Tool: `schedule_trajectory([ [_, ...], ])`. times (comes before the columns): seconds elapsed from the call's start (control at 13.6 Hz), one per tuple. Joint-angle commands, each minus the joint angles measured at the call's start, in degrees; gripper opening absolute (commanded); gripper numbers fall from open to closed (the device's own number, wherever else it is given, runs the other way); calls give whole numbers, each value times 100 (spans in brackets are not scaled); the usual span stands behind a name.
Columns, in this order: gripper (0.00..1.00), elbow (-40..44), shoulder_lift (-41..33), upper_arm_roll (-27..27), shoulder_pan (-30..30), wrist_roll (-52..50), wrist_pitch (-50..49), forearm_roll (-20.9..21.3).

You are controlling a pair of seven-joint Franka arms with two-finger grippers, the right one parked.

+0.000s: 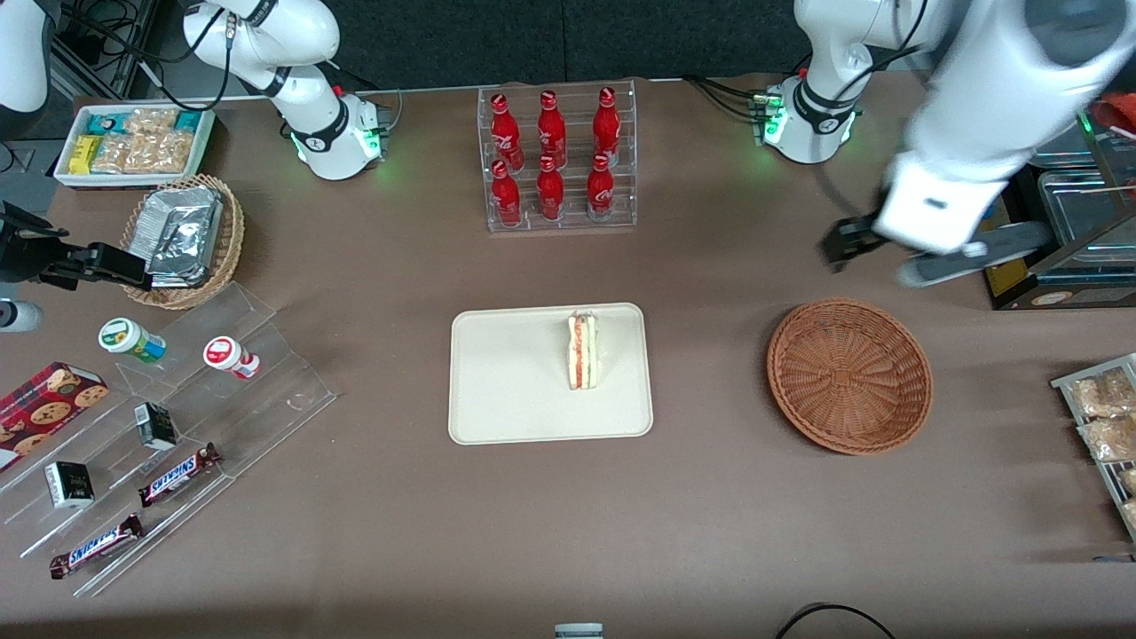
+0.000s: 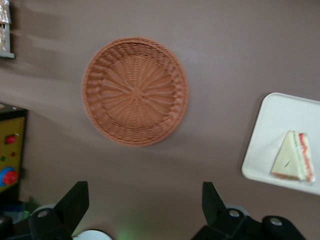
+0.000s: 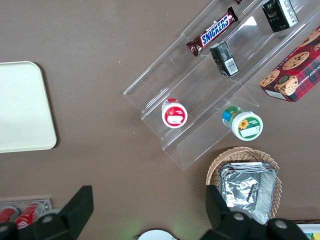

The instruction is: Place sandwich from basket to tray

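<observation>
The sandwich [image 1: 583,350] stands on its edge on the cream tray [image 1: 510,390], with red and green filling showing; it also shows in the left wrist view [image 2: 294,162] on the tray [image 2: 270,140]. The reddish-brown wicker basket [image 1: 849,375] is empty and lies toward the working arm's end of the table; it also shows in the left wrist view [image 2: 135,90]. My left gripper [image 1: 852,241] hangs high above the table, farther from the front camera than the basket, open and empty. In the left wrist view the gripper [image 2: 145,202] has its fingers [image 2: 75,200] wide apart.
A clear rack of red bottles [image 1: 556,160] stands farther back than the tray. A tan basket of foil packets [image 1: 182,238], a clear stepped display with snacks [image 1: 160,444] and a white bin [image 1: 133,142] lie toward the parked arm's end. Boxes and packets [image 1: 1100,417] sit by the working arm.
</observation>
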Motion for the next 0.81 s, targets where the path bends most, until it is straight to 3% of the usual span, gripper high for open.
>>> schedule_trajectory([
  [0.0, 100, -343, -386, -99, 793, 1117, -123, -235],
  [0.22, 100, -334, -545, -29, 1488, 1963, -396, -462],
  [0.74, 100, 96, -220, 50, 1499, 2008, -554, -516],
])
